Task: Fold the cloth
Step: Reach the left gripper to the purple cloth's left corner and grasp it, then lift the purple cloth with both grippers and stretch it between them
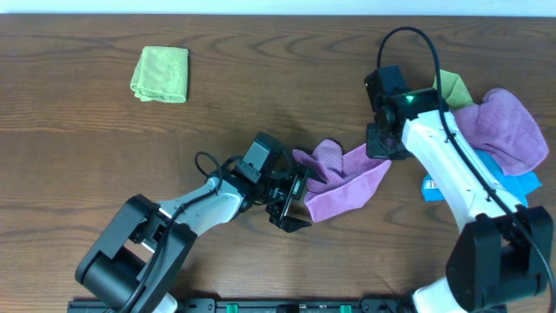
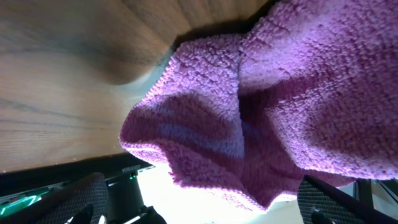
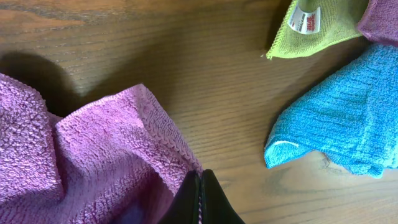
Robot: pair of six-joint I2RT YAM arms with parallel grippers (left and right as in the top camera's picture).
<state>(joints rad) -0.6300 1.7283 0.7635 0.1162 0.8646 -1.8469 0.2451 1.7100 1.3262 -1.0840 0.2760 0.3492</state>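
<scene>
So the cloth point(image 1: 347, 184) sits bunched up on the tabletop point(image 1: 261, 87) right between the two arms, nowhere near flat yet. The right gripper point(image 3: 200, 193) is clamped tight on it: in the right wrist view the two fingers are pressed together with only a thin line between them, and the hemmed edge of the purple pile runs straight into the tips. The rest of the cloth spreads off to that gripper's left in soft rumpled folds. The left gripper point(image 1: 295, 198) is at the opposite end and looks released. In the left wrist view its grey fingers point(image 2: 84, 199) sit far apart in the bottom corners, with a fat fold of cloth heaped in the space between and ahead of them, apparently not pinched by either one. From overhead, one flap stands up near the left gripper while a flatter part stretches toward the right gripper. Off to the right gripper's right there's a blue cloth point(image 3: 348, 118), close but not touching the purple one, and ahead of that a lime-green cloth point(image 3: 329, 31) corner with a white tag point(image 3: 306, 20). A mauve cloth point(image 1: 508, 130) lies on top of that pile beside the right arm. Well away, beyond the left gripper, a folded green cloth point(image 1: 161, 74) lies by itself.
</scene>
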